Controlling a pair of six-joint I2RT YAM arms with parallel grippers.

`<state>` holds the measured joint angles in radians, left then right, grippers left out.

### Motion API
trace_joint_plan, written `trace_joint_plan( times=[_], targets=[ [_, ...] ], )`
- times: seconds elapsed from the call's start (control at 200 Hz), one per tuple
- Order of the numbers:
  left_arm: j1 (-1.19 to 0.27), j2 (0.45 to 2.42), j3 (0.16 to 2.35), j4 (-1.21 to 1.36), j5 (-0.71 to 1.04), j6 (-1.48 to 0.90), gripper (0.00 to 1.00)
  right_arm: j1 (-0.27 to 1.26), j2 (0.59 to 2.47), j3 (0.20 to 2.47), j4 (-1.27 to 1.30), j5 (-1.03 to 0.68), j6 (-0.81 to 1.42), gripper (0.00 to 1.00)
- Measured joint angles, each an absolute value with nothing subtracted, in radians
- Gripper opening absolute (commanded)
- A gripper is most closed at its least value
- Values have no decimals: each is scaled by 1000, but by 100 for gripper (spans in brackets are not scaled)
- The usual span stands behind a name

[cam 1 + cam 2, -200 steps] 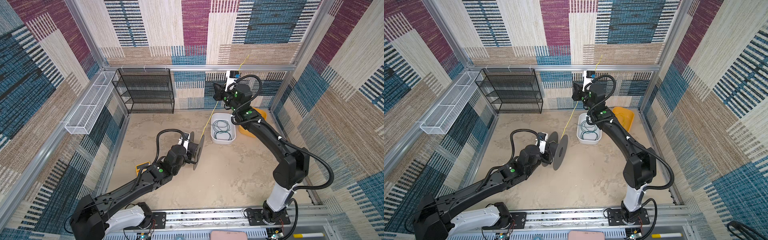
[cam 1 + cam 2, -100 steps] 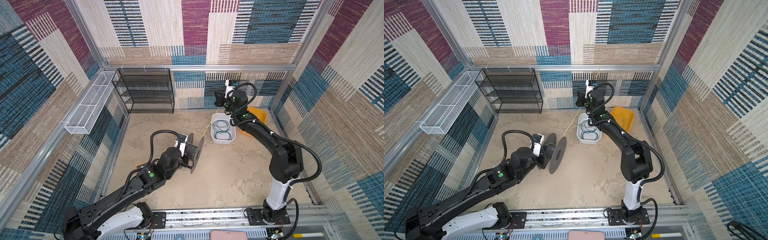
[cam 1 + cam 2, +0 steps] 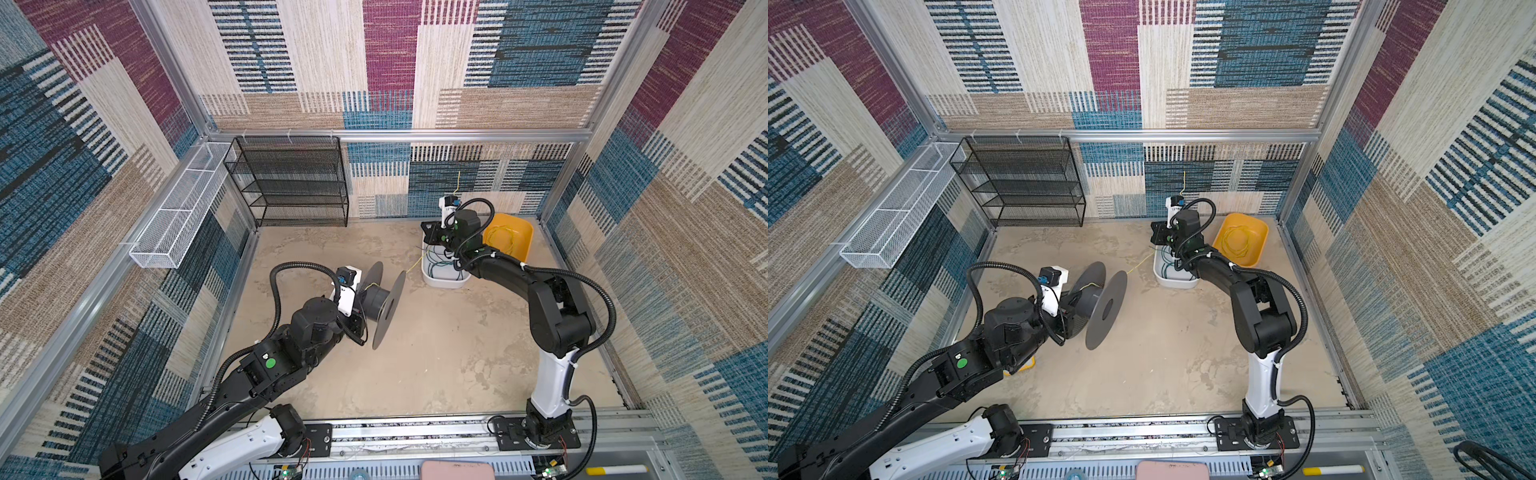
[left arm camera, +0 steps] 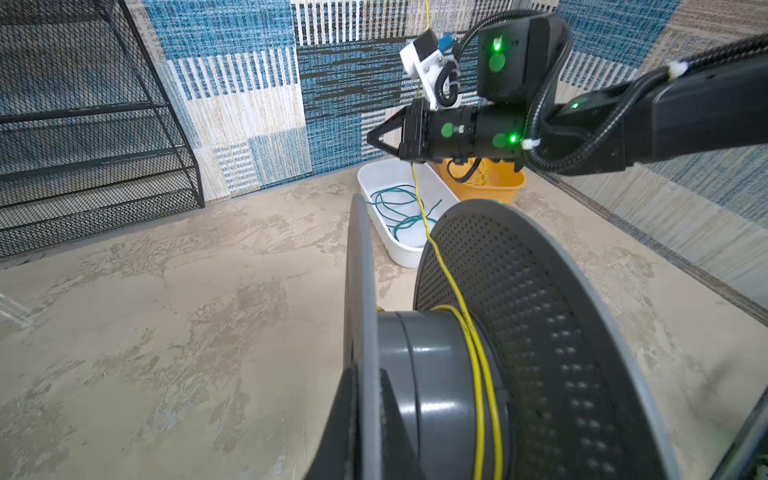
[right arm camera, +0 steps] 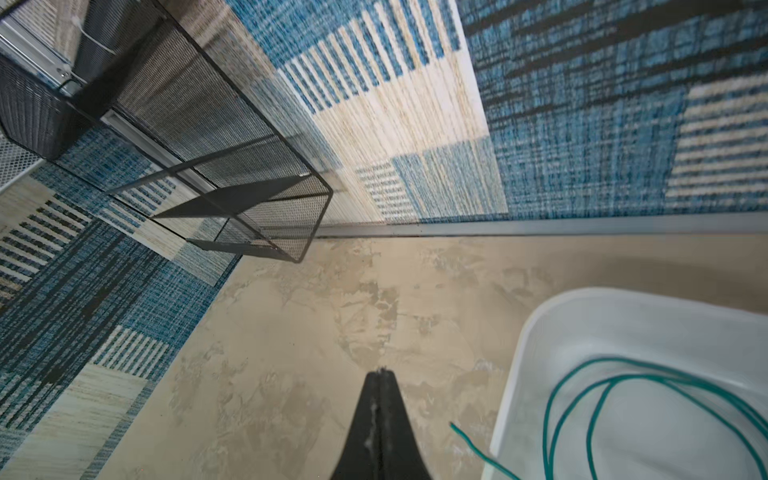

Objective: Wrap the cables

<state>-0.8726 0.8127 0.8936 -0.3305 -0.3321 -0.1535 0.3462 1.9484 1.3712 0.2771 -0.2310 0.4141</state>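
Observation:
A grey spool (image 3: 380,299) is held off the floor at mid-left, and my left gripper (image 4: 368,374) is shut on its near flange. A few turns of the yellow cable (image 4: 444,266) lie on the spool hub (image 4: 436,374). From there the cable runs up to my right gripper (image 4: 370,139), which is shut, with the cable passing through at the base of the fingers. A short end stands up above that gripper. In both top views the right gripper (image 3: 430,230) (image 3: 1156,235) hangs over the white tray (image 3: 442,284). The green cable (image 5: 602,395) lies looped in the tray.
A yellow bin (image 3: 521,232) with loose yellow loops (image 3: 1237,245) stands behind the white tray at the back right. A black mesh shelf (image 3: 291,183) stands against the back wall. A white wire basket (image 3: 174,224) hangs on the left wall.
My right gripper has come down with the yellow cable, to just above the white tray. The left arm has drawn the spool slightly left.

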Motion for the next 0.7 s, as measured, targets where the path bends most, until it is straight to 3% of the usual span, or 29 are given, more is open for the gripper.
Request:
trace_joint_plan(
  times=[0.155, 0.391, 0.531, 0.596, 0.701],
  targets=[
    [-871, 915, 979, -372, -299, -112, 0, 339, 1919, 1313, 311, -227, 418, 0],
    [-871, 1029, 1020, -371, -260, -52, 0, 332, 1882, 1301, 322, -267, 451, 9],
    [-870, 1105, 1089, -380, -266, -28, 0, 320, 1869, 1355, 286, -310, 459, 23],
    [-866, 1137, 1117, -386, -276, -25, 0, 314, 1867, 1383, 271, -326, 464, 37],
    [-857, 1188, 1163, -419, -282, -23, 0, 312, 1867, 1413, 250, -352, 474, 43]
  ],
)
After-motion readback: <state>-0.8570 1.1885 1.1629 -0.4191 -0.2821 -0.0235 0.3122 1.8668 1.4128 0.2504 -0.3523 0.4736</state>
